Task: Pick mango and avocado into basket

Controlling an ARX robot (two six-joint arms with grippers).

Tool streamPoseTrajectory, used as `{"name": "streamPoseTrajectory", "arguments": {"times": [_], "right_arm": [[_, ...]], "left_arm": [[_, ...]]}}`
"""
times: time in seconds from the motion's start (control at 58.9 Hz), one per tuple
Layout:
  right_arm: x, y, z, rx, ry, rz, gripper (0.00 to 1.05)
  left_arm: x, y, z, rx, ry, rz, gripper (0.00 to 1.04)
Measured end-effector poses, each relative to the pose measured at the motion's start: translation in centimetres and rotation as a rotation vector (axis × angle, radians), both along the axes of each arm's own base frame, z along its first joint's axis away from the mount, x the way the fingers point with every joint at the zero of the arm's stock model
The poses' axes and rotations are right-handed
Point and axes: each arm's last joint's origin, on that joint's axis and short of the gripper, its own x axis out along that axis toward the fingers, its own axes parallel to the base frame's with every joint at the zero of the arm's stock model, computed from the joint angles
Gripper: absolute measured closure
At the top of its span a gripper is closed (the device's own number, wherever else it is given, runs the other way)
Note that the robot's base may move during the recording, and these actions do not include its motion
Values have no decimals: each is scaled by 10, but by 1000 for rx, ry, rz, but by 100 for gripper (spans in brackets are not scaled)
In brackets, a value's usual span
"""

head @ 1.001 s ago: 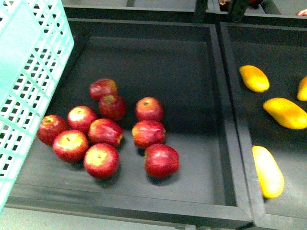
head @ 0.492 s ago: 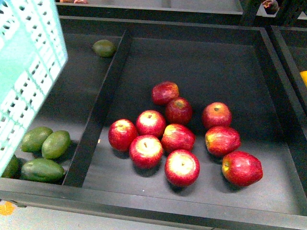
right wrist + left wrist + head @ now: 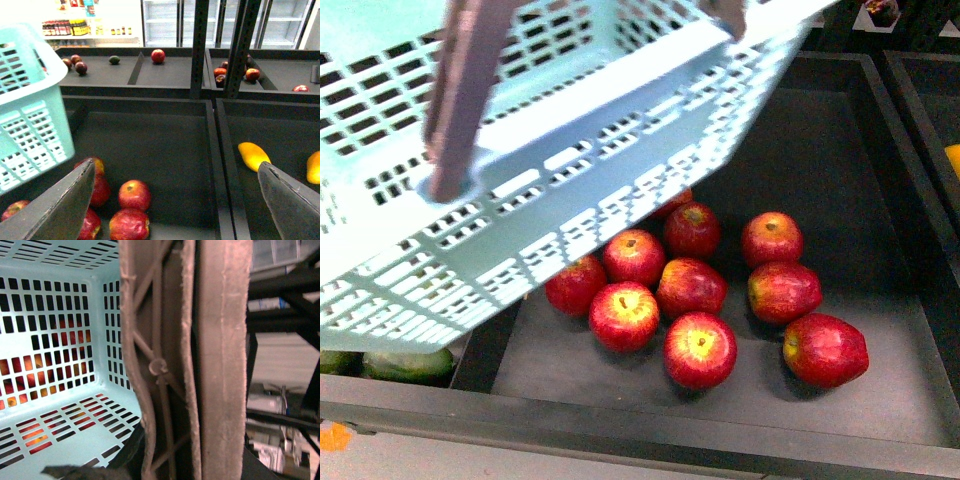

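- Two grey fingers (image 3: 55, 205) of the right gripper (image 3: 175, 165) stand spread wide with nothing between them. It hangs above the apple bin (image 3: 890, 400).
- Left gripper: the left wrist view is filled by the brown ribbed handle (image 3: 170, 365), right up against the camera. The jaws are clamped on it.
- Basket (image 3: 620, 170): aqua with slotted walls, up in the air and tilted. In the front view it covers the upper left and overhangs the left part of the apple bin.
- Red shows through the slots of the basket wall and floor in the left wrist view.
- Red apples (image 3: 700, 349) sit clustered on the dark bin floor. Nine are in clear view and one more is half hidden behind the basket's lower edge.
- Mango (image 3: 253, 155): yellow-orange, lying in the next bin to the right, past the black divider (image 3: 220, 165). It is well apart from the basket.
- A second yellow fruit (image 3: 314, 167) is cut off at the frame edge in the same bin.
- Avocado (image 3: 410, 362): a green shape in the bin left of the apples, mostly hidden below the basket's lower edge.
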Motion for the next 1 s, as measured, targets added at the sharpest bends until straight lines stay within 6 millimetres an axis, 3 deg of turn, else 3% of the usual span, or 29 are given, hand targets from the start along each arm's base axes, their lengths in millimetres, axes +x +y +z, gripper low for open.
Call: {"name": "streamPoseTrajectory", "arguments": {"times": [0.153,0.373,0.9,1.001], "right_arm": [[0,0,0,0,0,0,9],[0,0,0,0,0,0,9],[0,0,0,0,0,0,9],[4,-6,-2,219,431,-246,9]], "left_arm": [[2,-48,-6,0,24,-166,89],[-15,-89,-10,16,34,-375,89],[-17,-91,-10,41,16,-393,89],[-17,-91,-10,39,16,-395,89]]}}
